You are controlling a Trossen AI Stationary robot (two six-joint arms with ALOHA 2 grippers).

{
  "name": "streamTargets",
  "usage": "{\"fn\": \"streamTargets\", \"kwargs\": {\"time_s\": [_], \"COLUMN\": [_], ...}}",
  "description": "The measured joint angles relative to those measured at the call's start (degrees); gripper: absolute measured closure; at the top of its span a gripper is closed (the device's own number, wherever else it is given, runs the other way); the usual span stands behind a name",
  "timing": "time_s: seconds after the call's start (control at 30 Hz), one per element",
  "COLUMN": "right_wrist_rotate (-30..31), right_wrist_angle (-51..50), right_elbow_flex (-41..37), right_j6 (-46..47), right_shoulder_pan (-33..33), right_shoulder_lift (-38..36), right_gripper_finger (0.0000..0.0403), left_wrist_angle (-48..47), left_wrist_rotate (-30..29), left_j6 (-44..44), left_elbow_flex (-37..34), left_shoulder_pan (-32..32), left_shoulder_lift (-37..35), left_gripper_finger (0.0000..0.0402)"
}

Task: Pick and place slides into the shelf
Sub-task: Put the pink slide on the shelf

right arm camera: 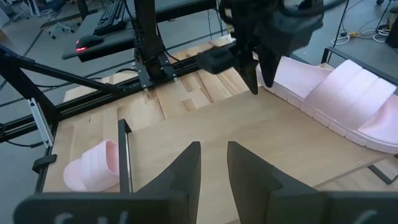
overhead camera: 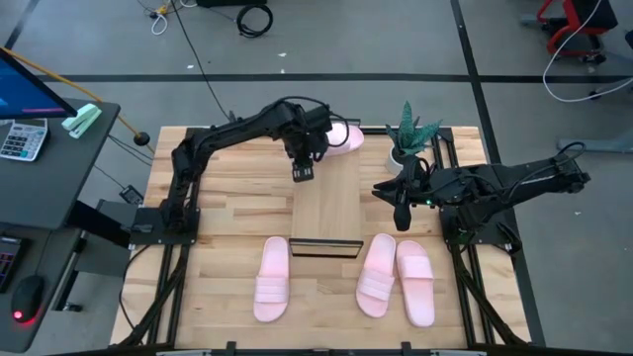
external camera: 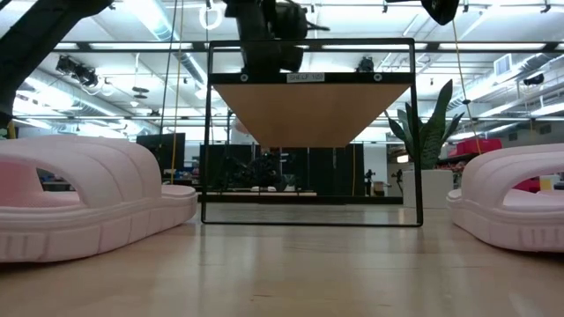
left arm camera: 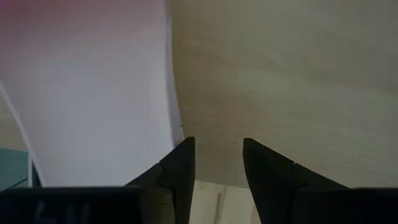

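One pale pink slide [overhead camera: 346, 138] lies sole-down across the far end of the shelf [overhead camera: 324, 213], a light-wood board on a black frame. My left gripper [overhead camera: 303, 173] points down over the board just beside that slide [left arm camera: 93, 93], open, with only bare board [left arm camera: 280, 74] between its fingers; the right wrist view shows it [right arm camera: 261, 74] next to the slide's end [right arm camera: 339, 93]. Three more slides [overhead camera: 272, 279] [overhead camera: 377, 275] [overhead camera: 415, 282] lie on the tabletop near the front edge. My right gripper [overhead camera: 401, 216] waits open at the shelf's right side, holding nothing [right arm camera: 213, 149].
A potted plant [overhead camera: 410, 138] stands at the far right of the shelf, close to the slide. The shelf's black frame [external camera: 308, 220] rises at the near end between the front slides [external camera: 79, 194] [external camera: 515, 198]. A desk with a keyboard and calculator [overhead camera: 22, 138] stands left of the table.
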Motion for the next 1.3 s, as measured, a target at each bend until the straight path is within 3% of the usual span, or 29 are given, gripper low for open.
{"fn": "streamTargets", "kwargs": {"time_s": [1.3], "right_wrist_rotate": [0.02], "right_wrist_angle": [-0.02], "right_elbow_flex": [0.00], "right_j6": [1.52], "right_shoulder_pan": [0.00], "right_shoulder_lift": [0.00], "right_gripper_finger": [0.0317], "left_wrist_angle": [9.35], "left_wrist_rotate": [-10.48], "left_j6": [-1.05], "left_elbow_flex": [-1.79], "left_shoulder_pan": [0.44], "left_shoulder_lift": [0.00], "left_gripper_finger": [0.0329]}}
